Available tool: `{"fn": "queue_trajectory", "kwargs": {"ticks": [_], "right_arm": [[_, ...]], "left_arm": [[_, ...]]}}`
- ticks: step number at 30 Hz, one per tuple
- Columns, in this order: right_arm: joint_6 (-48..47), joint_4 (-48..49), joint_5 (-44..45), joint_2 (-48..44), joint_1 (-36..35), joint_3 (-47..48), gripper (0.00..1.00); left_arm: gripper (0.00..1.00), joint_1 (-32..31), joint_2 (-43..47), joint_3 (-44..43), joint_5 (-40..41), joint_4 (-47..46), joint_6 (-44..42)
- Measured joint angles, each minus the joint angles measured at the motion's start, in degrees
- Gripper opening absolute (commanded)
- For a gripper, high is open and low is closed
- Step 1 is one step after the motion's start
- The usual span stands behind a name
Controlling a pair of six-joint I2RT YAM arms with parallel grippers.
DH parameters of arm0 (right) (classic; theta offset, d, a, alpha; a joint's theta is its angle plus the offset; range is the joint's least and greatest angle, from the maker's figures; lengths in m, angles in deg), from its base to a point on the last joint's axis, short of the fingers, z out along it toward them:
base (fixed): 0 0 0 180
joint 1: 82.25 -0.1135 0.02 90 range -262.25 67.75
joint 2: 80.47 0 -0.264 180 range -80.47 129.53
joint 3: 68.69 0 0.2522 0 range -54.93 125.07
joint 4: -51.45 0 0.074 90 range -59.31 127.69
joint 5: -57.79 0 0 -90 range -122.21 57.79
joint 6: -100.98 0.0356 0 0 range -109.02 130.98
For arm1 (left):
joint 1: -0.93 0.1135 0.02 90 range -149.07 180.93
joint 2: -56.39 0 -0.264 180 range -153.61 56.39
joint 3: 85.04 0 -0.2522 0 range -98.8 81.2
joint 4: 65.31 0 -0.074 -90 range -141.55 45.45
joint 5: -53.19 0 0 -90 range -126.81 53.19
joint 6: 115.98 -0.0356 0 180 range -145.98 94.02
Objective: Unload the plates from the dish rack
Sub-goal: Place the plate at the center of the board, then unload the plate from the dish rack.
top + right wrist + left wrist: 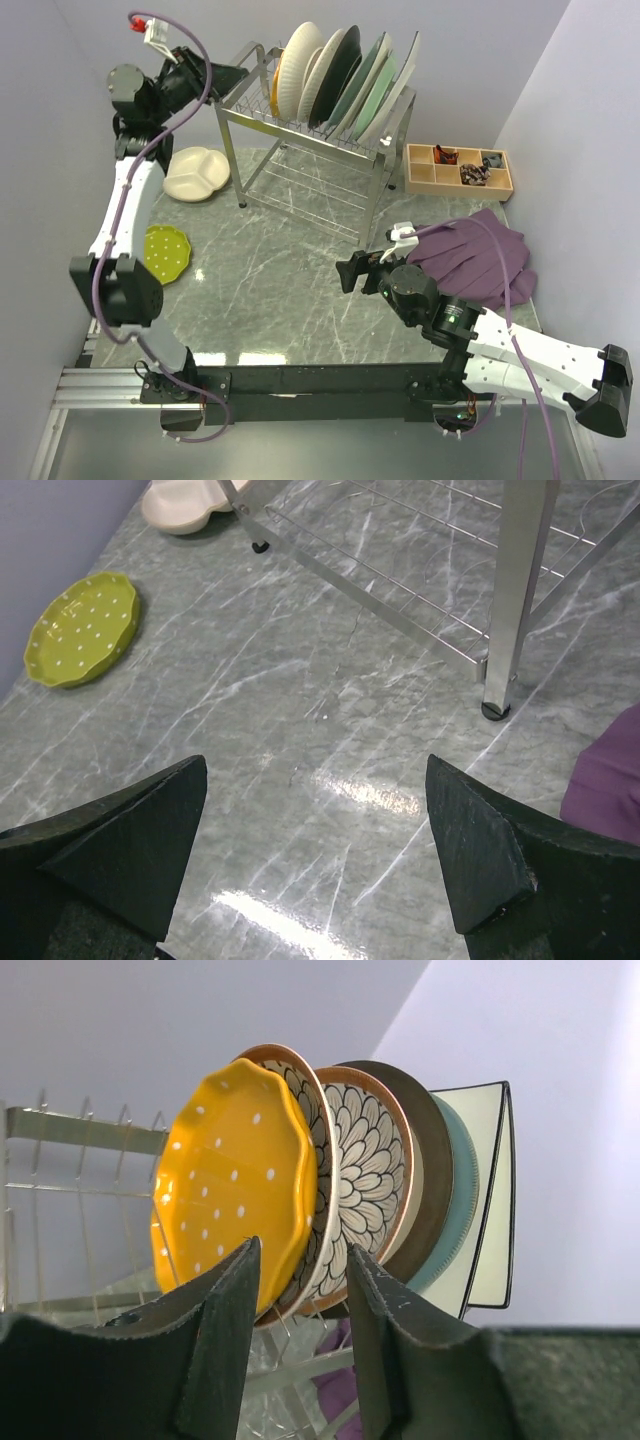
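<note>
The dish rack [300, 135] stands at the back with several plates upright in its prongs. In the left wrist view an orange-yellow dotted plate [235, 1180] is nearest, then brown petal-patterned plates [365, 1175], a dark-rimmed one, a grey-blue one and a white square plate [490, 1200]. My left gripper [302, 1248] is at the rack's left end [232, 75], its jaws half closed, with the lower rims of the orange and petal plates showing in the gap. No contact is visible. My right gripper [316, 770] hovers open over the marble, in front of the rack [350, 272].
A cream divided plate [197, 172] and a green dotted plate [165, 252] lie on the table at the left. A wooden compartment tray [458, 168] sits at the back right, with a purple cloth [480, 255] in front of it. One rack leg [500, 680] stands close to my right gripper.
</note>
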Motion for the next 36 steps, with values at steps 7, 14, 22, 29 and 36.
{"fn": "queue_trajectory", "kwargs": {"ticks": [7, 14, 22, 29, 36], "right_arm": [[0.00, -0.09, 0.00, 0.02, -0.31, 0.39, 0.95], [-0.02, -0.13, 0.02, 0.02, -0.61, 0.74, 0.95], [-0.02, -0.17, 0.07, 0.09, -0.96, 0.74, 0.95], [-0.02, -0.17, 0.07, 0.04, -1.36, 0.74, 0.95], [-0.02, -0.17, 0.11, 0.02, -1.75, 0.74, 0.95]], "left_arm": [[0.46, -0.57, -10.73, -9.44, -6.67, -5.66, 5.51], [0.48, -3.80, -15.56, -18.47, -8.09, 0.00, 2.23], [0.45, -4.83, -16.02, -20.37, -6.84, 2.05, -0.76], [0.43, -4.79, -17.35, -20.37, -5.90, 1.01, -0.22], [0.44, -5.22, -18.43, -20.37, -5.49, 0.42, -0.33]]}}
